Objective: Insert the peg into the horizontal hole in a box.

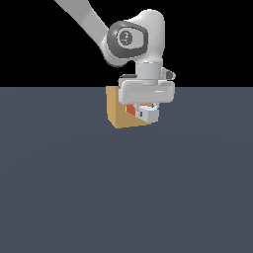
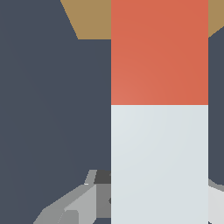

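the long square-sectioned peg (image 2: 159,109) — red-orange at one end, pale grey along the rest — is clamped at its pale part by the white arm's gripper (image 1: 146,112), jaws closed against it. its red end is pointed at the plain tan cube box (image 1: 117,111), which is set on the dark grey-blue floor (image 1: 123,197); whether the tip is touching the box face cannot be told, and the hole is hidden.

The red-tipped white peg (image 2: 159,109) points its red end at the tan box (image 1: 118,111).
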